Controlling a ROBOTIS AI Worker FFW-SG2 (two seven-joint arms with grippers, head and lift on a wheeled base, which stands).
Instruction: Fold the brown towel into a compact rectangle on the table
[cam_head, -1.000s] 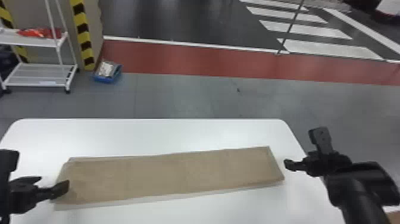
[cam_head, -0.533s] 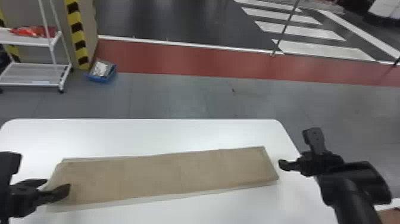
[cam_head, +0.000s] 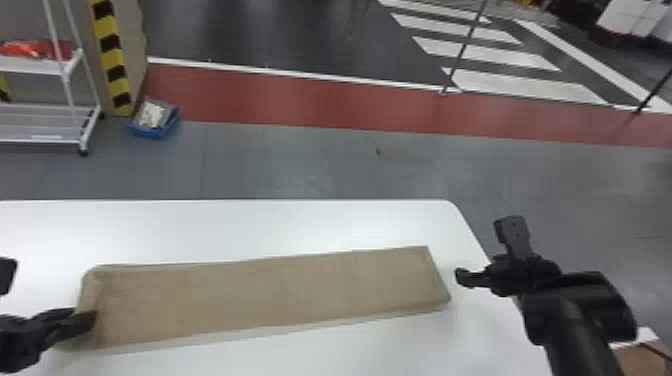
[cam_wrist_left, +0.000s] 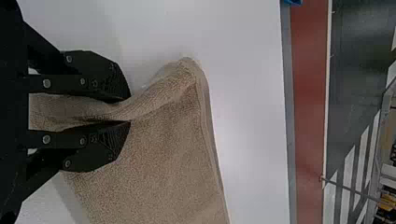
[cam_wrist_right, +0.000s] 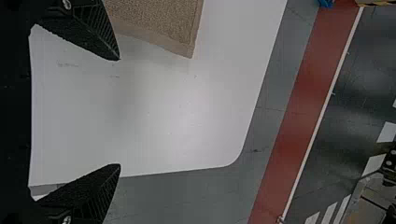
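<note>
The brown towel (cam_head: 270, 295) lies as a long folded strip across the white table. At its left end my left gripper (cam_head: 85, 320) holds the edge. In the left wrist view the left gripper (cam_wrist_left: 125, 111) is shut on a pinched ridge of the towel (cam_wrist_left: 163, 158), which bunches between the fingers. Off the towel's right end, above the table's right side, is my right gripper (cam_head: 480, 260). In the right wrist view the right gripper (cam_wrist_right: 119, 112) stands wide open with nothing between its fingers, near a corner of the towel (cam_wrist_right: 159, 23).
The white table (cam_head: 240, 220) has a rounded far right corner. Beyond it on the floor are a white shelf rack (cam_head: 45, 107) and a blue box (cam_head: 155, 120) at the back left.
The left gripper has closed on the towel's left end, which now lifts and bunches. The head view has shifted slightly; the right gripper looks much the same.
</note>
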